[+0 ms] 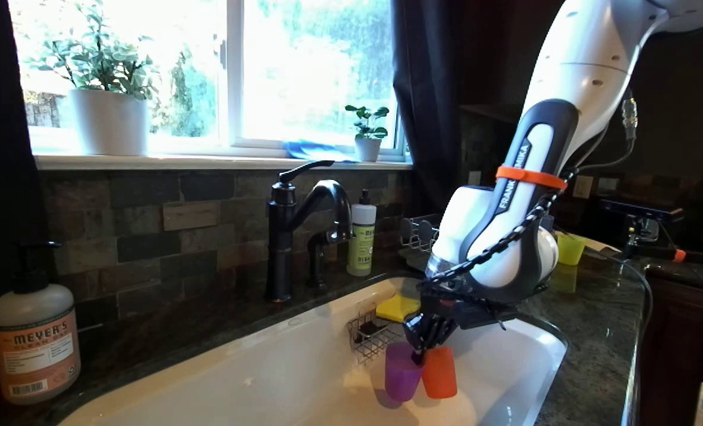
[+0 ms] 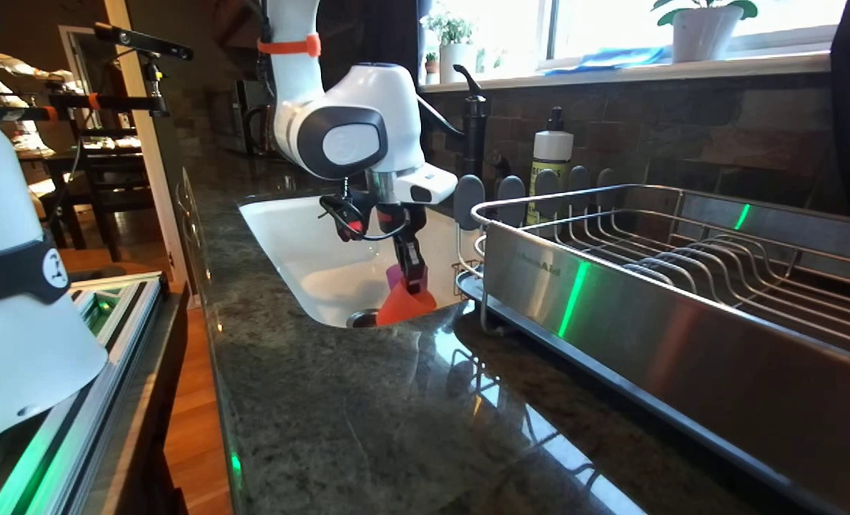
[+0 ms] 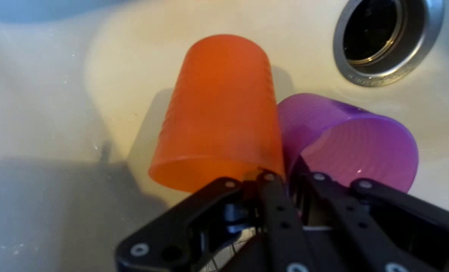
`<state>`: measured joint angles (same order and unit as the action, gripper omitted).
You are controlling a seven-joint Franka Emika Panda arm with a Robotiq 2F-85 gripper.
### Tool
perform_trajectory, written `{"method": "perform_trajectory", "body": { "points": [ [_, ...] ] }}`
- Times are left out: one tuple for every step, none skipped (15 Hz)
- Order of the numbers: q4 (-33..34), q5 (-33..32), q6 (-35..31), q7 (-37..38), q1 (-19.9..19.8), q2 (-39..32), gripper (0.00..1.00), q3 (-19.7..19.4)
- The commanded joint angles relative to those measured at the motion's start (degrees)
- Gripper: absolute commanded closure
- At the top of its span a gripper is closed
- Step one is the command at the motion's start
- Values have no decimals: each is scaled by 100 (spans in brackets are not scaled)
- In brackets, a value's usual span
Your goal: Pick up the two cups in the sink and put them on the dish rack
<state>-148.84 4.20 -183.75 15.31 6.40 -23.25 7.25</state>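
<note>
Black and narrow-set, the pincer (image 3: 284, 174) seems to nip the touching walls of the orange cup (image 3: 222, 109) and the purple cup (image 3: 347, 139), both inside the sink (image 1: 250, 373). Thin plastic, likely: light, springy, slippery if wet; a grip on one rim would be surer. In the wrist view the orange cup's mouth faces the pincer, long axis running straight away; the purple's slants, mouth turned from its neighbour. Past the sink's end, on the bench (image 2: 310, 408), stands the dish rack (image 2: 646, 322).
</note>
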Motion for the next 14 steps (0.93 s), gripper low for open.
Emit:
{"method": "perform_trajectory", "body": {
  "points": [
    [-772, 226, 358, -271, -1258, 994, 97, 1402],
    [-861, 329, 386, -293, -1562, 1109, 97, 1773],
    [-1005, 298, 405, -217, -2048, 1283, 97, 2255],
    [-1146, 389, 420, -210, -2471, 1490, 97, 2686],
    [-1294, 445, 481, -150, -2747, 1751, 97, 2954],
    [-921, 472, 808, -193, -2720, 1764, 97, 2821],
    [-979, 510, 979, -139, -2793, 2104, 97, 2795],
    [-941, 546, 1146, -167, -2879, 2349, 97, 2775],
    [-885, 566, 1257, -161, -2892, 2601, 97, 2687],
    [-835, 644, 1200, -86, -2925, 2857, 97, 2655],
    [-1158, 1156, 822, -334, -2937, 3157, 97, 2783],
    [-1109, 1377, 830, -355, -2803, 3440, 97, 2650],
    [-1117, 1673, 830, -463, -2645, 3711, 97, 2513],
    [-887, 1650, 1101, -399, -2753, 3967, 97, 2470]
  ]
}}
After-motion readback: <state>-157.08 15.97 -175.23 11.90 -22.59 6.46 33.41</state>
